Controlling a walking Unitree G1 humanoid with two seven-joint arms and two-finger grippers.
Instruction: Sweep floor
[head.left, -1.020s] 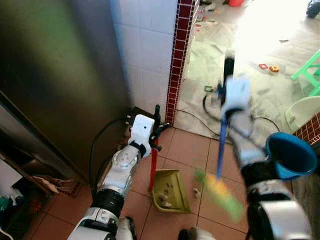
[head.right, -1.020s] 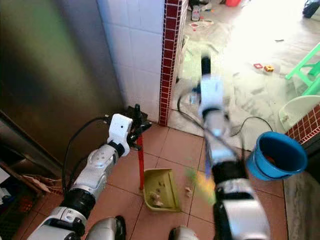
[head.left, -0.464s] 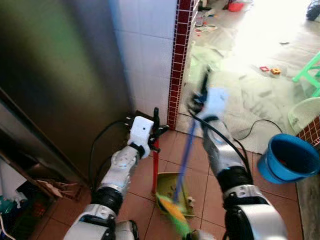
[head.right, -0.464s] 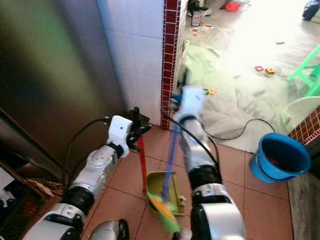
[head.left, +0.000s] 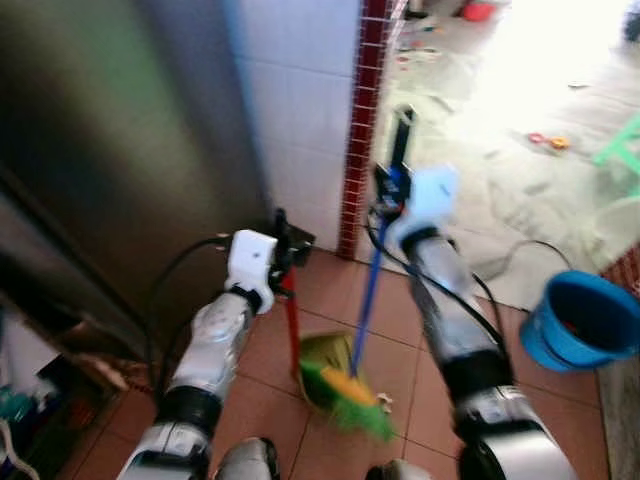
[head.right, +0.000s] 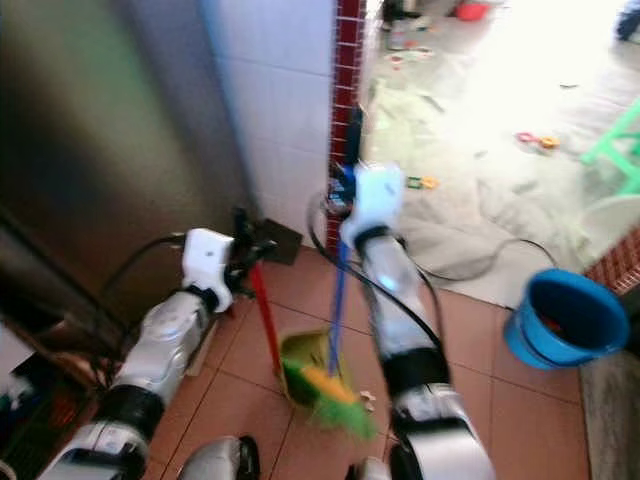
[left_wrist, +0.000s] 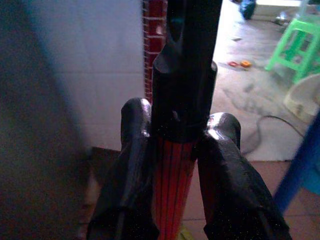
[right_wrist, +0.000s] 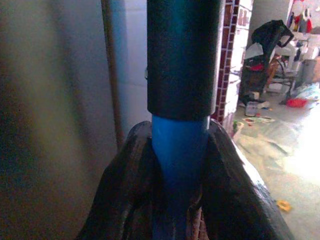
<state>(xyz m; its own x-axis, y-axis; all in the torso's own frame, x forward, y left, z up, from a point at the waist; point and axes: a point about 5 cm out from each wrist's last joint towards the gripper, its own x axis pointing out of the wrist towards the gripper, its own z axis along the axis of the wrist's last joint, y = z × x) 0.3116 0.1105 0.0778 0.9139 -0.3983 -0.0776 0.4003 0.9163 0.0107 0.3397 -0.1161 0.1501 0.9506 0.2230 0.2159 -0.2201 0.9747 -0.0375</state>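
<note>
Two grips: left gripper (left_wrist: 172, 165) clamps dustpan handle (head.left: 291, 325); right gripper (right_wrist: 177, 170) clamps broom (head.left: 362, 318).

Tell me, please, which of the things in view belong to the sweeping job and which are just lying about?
In use:
- broom, gripped by the right gripper
- dustpan, its red handle gripped by the left gripper

Lying about:
- blue bucket
- black cable on the floor
- small toys on the far floor
- green stool

Blue bucket (head.left: 585, 322), green stool (left_wrist: 291, 42)
</note>
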